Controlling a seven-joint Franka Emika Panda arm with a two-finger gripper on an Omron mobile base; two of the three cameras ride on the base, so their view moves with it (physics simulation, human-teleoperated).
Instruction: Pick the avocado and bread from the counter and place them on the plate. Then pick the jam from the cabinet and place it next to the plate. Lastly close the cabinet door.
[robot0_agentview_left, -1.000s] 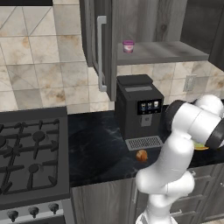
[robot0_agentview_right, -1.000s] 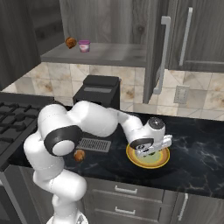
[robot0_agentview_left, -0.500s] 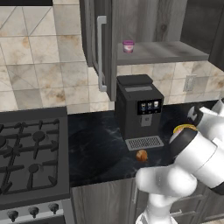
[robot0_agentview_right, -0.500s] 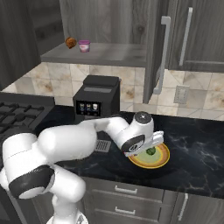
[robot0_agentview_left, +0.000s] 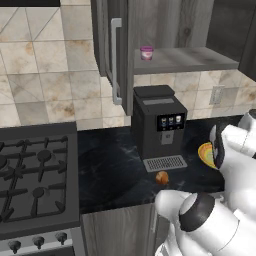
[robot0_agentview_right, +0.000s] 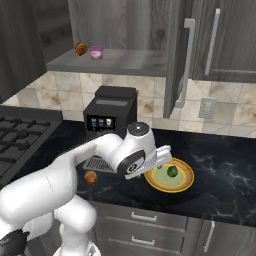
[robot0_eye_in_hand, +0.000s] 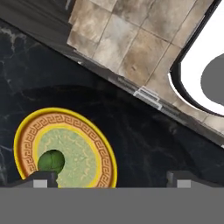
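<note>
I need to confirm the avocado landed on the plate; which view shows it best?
The right base view: the avocado sits whole in the plate. The hand view shows it partly behind a finger. In the left base view the arm hides it.

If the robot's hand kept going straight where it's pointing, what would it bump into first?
Probably the black counter, just beside the plate. The open gripper looks down at bare stone, with the avocado near one of the fingers. Depth is hard to judge.
</note>
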